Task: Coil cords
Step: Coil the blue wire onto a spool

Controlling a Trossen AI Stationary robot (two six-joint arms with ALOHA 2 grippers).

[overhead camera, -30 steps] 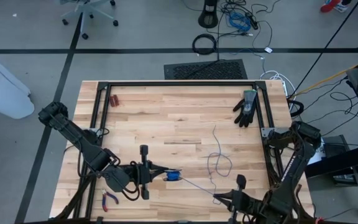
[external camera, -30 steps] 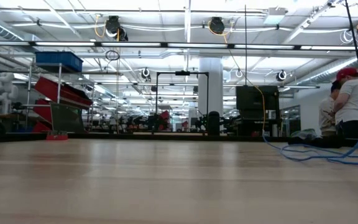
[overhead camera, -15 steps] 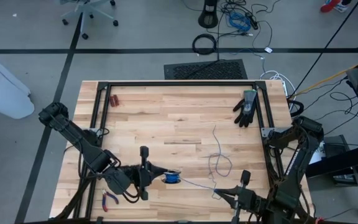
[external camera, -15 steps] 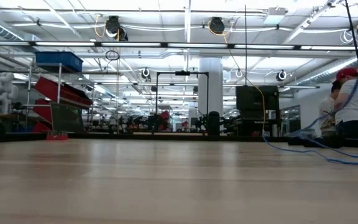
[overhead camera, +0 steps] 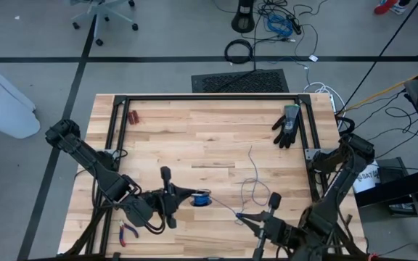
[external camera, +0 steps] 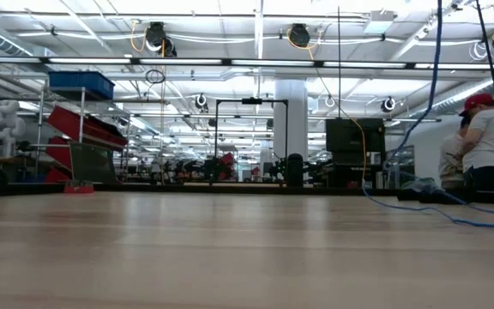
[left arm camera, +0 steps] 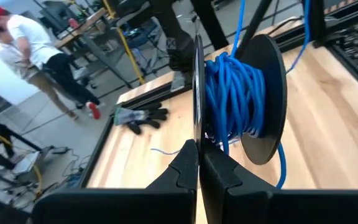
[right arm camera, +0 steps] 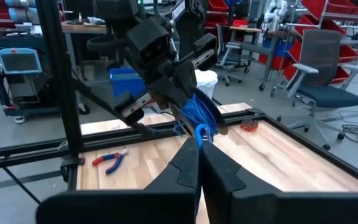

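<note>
Cord (overhead camera: 202, 199): blue coil wound on a black spool, seen by both wrists and the high view; pinched by the left tool (overhead camera: 182, 196). Loose strand beside it pinched by the right tool (overhead camera: 242, 216). Pliers (right arm camera: 109, 159) lie left of the coil on the surface (overhead camera: 194, 138).

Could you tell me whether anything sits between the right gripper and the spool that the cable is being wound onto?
Nothing visible does. Only the blue cable spans the bare table from the right gripper to the spool held by the left gripper.
</note>
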